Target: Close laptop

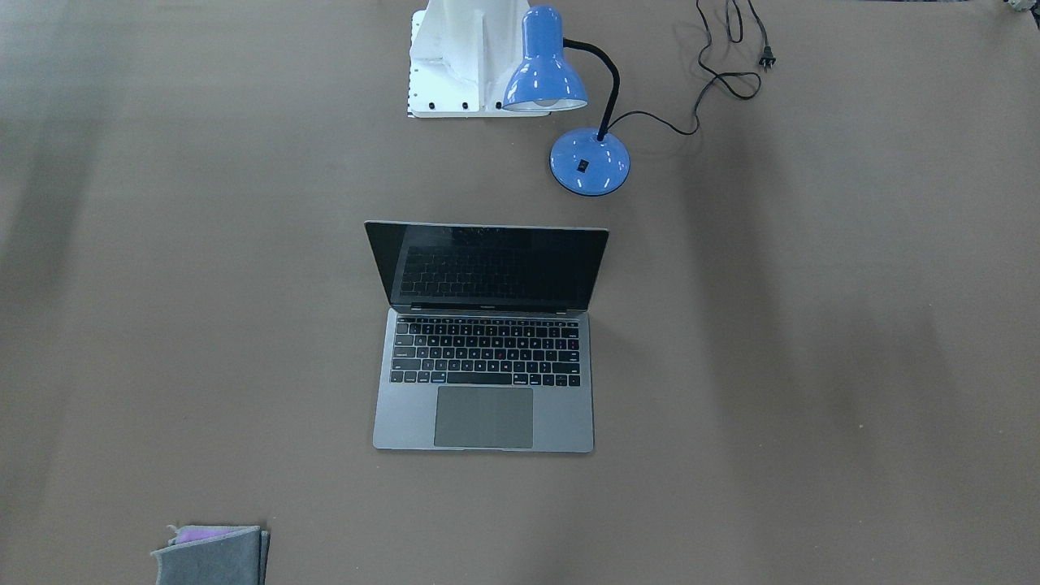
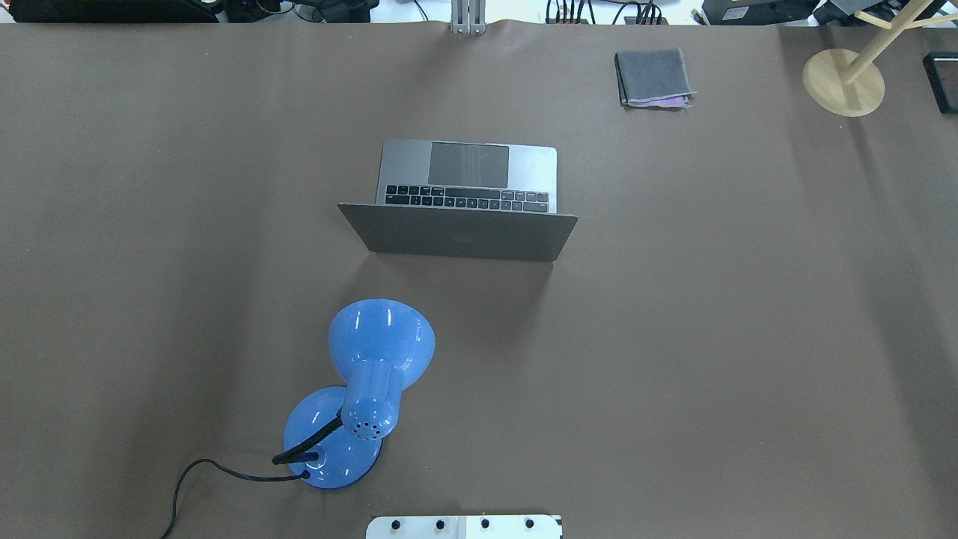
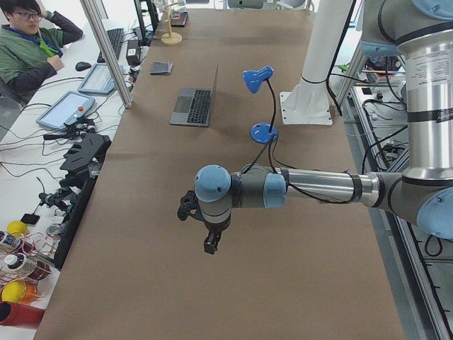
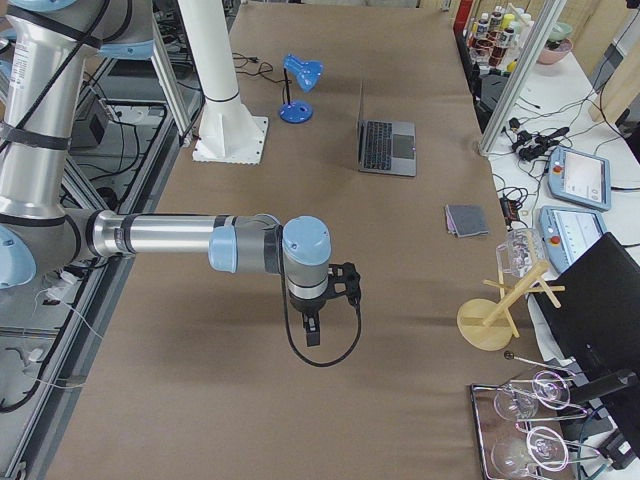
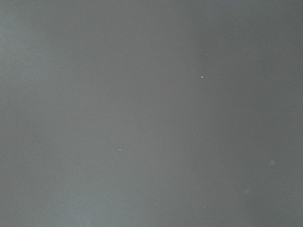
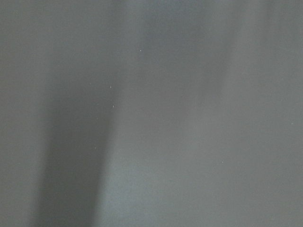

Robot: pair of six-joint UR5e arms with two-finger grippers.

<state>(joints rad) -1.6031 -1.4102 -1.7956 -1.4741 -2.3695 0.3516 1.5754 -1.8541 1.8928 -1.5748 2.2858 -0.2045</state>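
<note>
Overhead exterior: laptop [image 2: 458, 239] sits open near the middle of the table [image 2: 748, 337], lid back facing the robot, keyboard and trackpad facing the operators' side. Screen is dark and stands a bit past upright. Nothing is touching it.

Blue desk lamp [image 2: 374, 359] stands between the laptop and the robot base [image 1: 463, 57], offset to the robot's left, apart from the lid. Shade points down at the table. Its black cord trails off and the plug [image 1: 767, 57] lies loose on the table.

Small grey fabric pouch [image 2: 651, 77] lies at the far edge on the robot's right, well apart from the laptop. Light wooden stand [image 2: 843, 82] is further right at the far corner.

Neither arm shows in the overhead or front-facing views. Exterior left: left arm reaches out level over bare table at the robot's left end, left gripper [image 3: 211, 248] hanging straight down, well apart from the laptop. Exterior right: same pose mirrored at the other end, right gripper [image 4: 312, 338] hanging down over bare table. Fingers are too small in these side views, so I can't tell whether either one is apart or together.

Both wrist cams show only blurred plain table surface, no fingers in shot.

Operator [image 3: 28, 42] in green sits at the side desk.
</note>
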